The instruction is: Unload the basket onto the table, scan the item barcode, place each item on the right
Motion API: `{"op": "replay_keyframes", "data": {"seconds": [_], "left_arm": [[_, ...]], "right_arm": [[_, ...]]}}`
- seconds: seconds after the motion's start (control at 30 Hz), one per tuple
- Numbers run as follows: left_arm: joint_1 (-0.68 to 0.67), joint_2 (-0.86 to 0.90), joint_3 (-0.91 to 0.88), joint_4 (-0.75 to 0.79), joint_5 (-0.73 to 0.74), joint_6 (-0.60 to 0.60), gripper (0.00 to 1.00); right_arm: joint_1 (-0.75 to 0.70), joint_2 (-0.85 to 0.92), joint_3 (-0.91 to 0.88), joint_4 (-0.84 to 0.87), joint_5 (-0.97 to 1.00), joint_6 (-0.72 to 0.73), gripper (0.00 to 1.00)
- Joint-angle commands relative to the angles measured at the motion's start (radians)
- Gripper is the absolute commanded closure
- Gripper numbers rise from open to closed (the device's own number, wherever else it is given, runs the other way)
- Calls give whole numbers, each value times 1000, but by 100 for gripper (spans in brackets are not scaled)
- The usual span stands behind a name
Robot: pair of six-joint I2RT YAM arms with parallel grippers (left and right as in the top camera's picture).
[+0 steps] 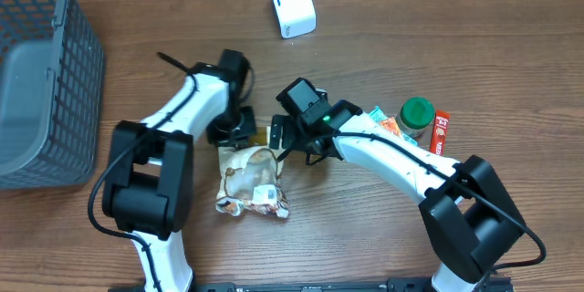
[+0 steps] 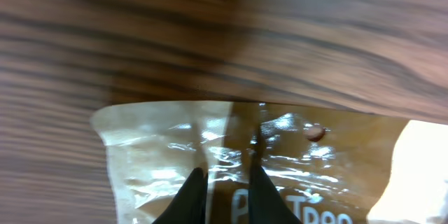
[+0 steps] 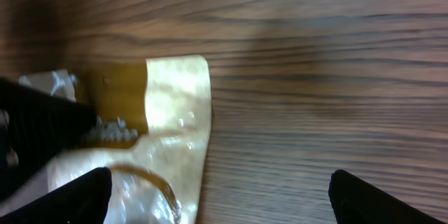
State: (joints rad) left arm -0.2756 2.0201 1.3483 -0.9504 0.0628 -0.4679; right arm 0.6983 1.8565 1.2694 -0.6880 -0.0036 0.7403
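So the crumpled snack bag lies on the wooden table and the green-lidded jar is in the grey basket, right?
Not quite. In the overhead view the green-lidded jar is outside the grey basket, standing on the table at the right beside a red packet. The crumpled snack bag does lie on the table.

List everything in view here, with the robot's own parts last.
basket: one, grey mesh, far left of the table
scanner: one, white box, top centre
snack bag: one, tan and clear, crinkled, centre, between the arms
jar: one, green lid, right of centre
orange packet: one, orange and teal, left of the jar, partly hidden by the right arm
red packet: one, red, right of the jar
table: one, brown wood, under everything
left gripper: one, black, closed on the snack bag's top edge
right gripper: one, black, open, over bare table beside the bag
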Motion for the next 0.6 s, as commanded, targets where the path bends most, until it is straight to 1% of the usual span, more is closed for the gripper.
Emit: {"op": "replay_keyframes", "data": {"seconds": [0.0, 0.1, 0.2, 0.37, 0.47, 0.57], "left_arm": [[-66, 28, -16, 35, 39, 60, 88], [-89, 28, 15, 39, 38, 93, 88], [-85, 28, 94, -20, 39, 95, 88], [-63, 27, 285, -206, 37, 171, 89], [-58, 24, 391, -338, 31, 184, 92], [-61, -5, 420, -420, 32, 183, 92]], "right_arm": [[-26, 1, 0, -14, 3, 16, 0], [-47, -5, 0, -30, 3, 14, 0], [-76, -27, 0, -51, 3, 5, 0], [-127, -50, 0, -87, 2, -11, 0], [-149, -50, 0, -109, 3, -12, 0], [-164, -50, 0, -120, 3, -12, 0]]}}
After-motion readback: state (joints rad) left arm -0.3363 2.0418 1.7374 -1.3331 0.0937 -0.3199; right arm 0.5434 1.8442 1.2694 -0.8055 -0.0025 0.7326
